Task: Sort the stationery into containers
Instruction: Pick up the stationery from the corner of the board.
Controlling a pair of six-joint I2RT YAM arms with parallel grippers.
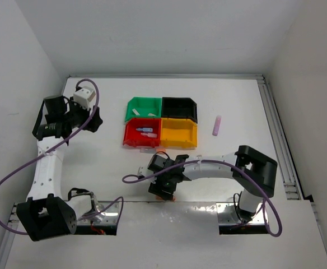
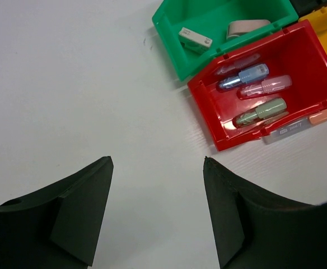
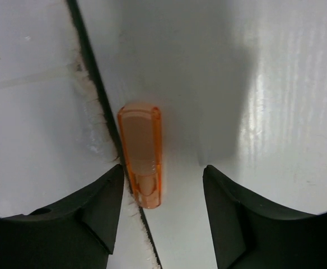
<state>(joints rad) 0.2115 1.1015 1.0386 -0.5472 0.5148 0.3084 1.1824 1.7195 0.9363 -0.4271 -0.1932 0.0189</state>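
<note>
I'm looking down on a white table (image 1: 102, 168) boxed in by plain white walls (image 1: 163, 33) at the back and both sides. A pale metal rail (image 1: 276, 131) runs down the right of the frame along the table's edge. Near the bottom a thin seam (image 1: 135, 200) crosses the surface, with shiny metal plates (image 1: 226, 217) just below. My right wrist view shows a dark gap (image 3: 93, 78) slanting from upper left to bottom centre, its edges possibly frayed.

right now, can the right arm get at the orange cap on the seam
Probably yes: the right gripper hangs open over the orange cap, which lies bare between its jaws, nothing in the way.
</note>
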